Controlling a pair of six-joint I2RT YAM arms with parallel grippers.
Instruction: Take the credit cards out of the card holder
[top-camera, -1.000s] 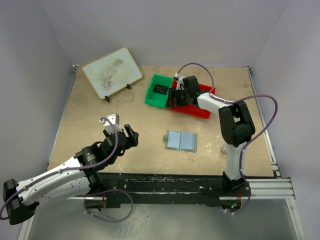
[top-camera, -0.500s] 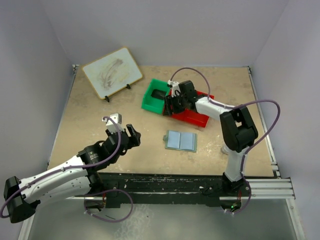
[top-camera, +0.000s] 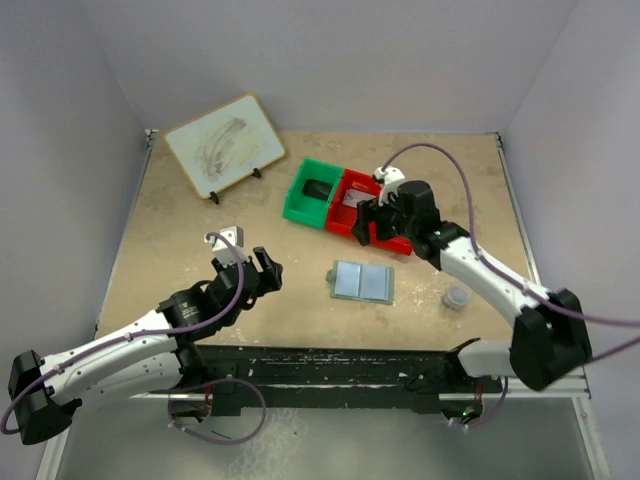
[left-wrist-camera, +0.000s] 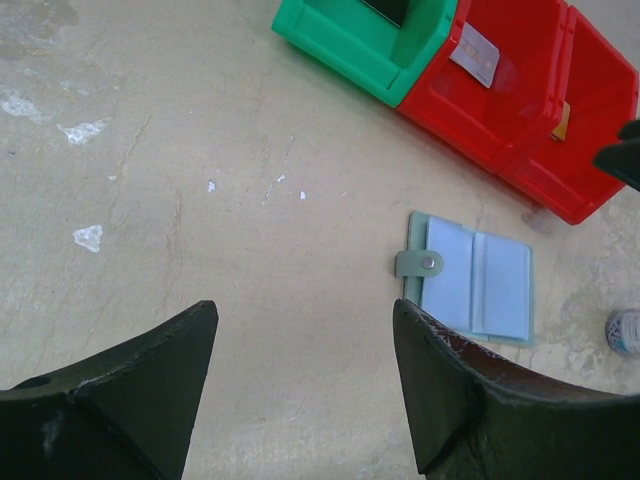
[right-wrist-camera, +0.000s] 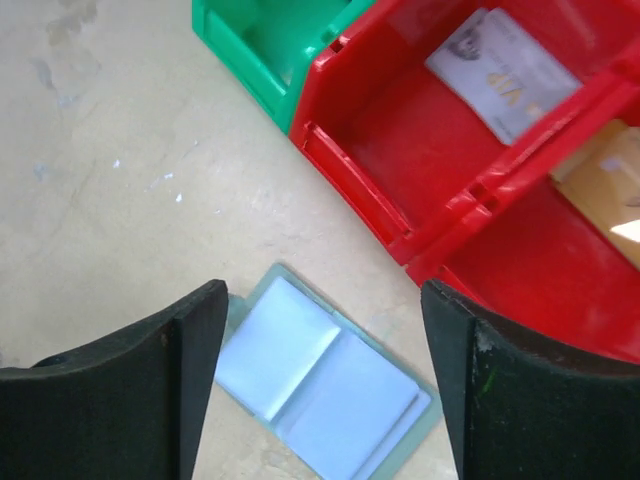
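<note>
Since the earlier frame the right arm has risen and shifted slightly to the right, still over the red bin; the left arm has barely shifted. Bottom left: left gripper (top-camera: 262, 268) hovers over bare table (top-camera: 180, 230), fingers spread, nothing between them. Lower centre: card holder (top-camera: 363, 282) lies flat and open on the table, two pale blue panels facing up, snap tab on its left edge, well apart from both grippers. A small round grey pot (top-camera: 456, 297) sits just right of it. Above the card holder: right gripper (top-camera: 365, 230) hangs over the near edge of the red bin (top-camera: 358, 176), fingers wide apart and holding nothing; the wrist view shows the holder and the red bin wall between its fingers. The red bin has two compartments: a pale printed card (right-wrist-camera: 505, 70) lies in one, a tan card (right-wrist-camera: 600, 190) in the other. The green bin (top-camera: 300, 205) touches its left side, with a dark item (top-camera: 318, 187) inside that can't be identified. Upper left: a white board (top-camera: 225, 145) is propped on a stand.
</note>
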